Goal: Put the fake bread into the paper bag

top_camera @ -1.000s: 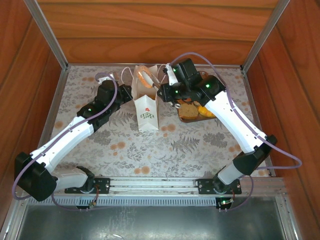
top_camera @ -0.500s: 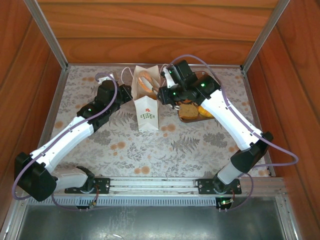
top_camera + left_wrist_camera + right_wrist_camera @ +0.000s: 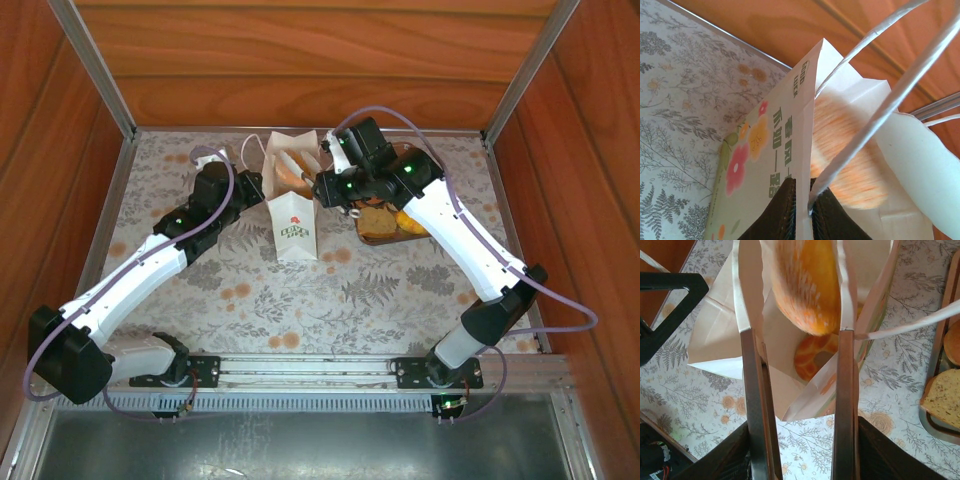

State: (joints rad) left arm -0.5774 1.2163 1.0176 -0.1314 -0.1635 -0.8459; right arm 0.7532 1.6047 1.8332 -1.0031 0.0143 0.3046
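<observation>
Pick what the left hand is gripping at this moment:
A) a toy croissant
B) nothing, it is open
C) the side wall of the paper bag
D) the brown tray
C: in the left wrist view the left hand is shut on the side wall of the paper bag, near its rim.

Bright warm daylight; the fake bread (image 3: pixel 805 285) looks blurred.

Floral table (image 3: pixel 350 300), paper bag (image 3: pixel 294 228), brown tray (image 3: pixel 935 426)
</observation>
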